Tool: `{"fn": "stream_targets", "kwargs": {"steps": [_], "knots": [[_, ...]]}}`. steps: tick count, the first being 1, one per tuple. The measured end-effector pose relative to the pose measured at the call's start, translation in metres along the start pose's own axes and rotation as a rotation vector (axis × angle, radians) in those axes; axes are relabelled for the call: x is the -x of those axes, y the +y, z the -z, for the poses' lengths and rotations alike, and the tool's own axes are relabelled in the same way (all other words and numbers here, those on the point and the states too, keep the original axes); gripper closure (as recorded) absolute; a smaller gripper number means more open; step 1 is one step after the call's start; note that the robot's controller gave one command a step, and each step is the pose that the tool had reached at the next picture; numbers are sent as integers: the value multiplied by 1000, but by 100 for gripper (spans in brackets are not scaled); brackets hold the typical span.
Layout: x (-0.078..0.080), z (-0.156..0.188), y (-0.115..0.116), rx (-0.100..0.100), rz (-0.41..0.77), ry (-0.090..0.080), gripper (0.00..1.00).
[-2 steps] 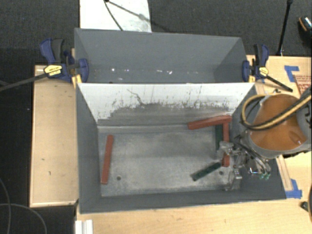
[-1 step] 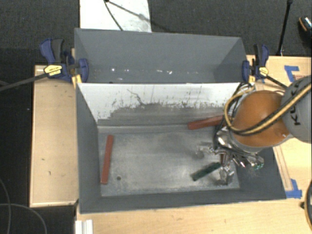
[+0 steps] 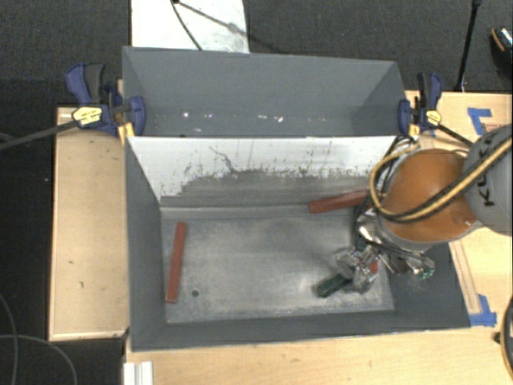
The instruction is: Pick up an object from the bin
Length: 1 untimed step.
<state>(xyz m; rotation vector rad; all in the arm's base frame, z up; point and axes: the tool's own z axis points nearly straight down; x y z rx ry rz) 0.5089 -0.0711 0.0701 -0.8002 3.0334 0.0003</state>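
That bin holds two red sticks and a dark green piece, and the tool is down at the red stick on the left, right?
Not quite. The camera view shows the tool down at the dark green piece, front right, not at the left red stick. The other red stick lies at the back right.

1. The long red-brown flat stick [image 3: 337,203], right of centre in the frame, has its right end hidden behind the arm's rounded orange cover [image 3: 421,195].
2. The short dark green rod [image 3: 329,286], lower right, passes under the metal gripper [image 3: 358,269], which covers its right end.
3. The frame's right edge cuts off the arm.
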Motion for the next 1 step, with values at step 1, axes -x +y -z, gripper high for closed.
{"fn": "stream_targets", "kwargs": {"steps": [1], "knots": [[14,155,-24,-4,474,-1,100]]}}
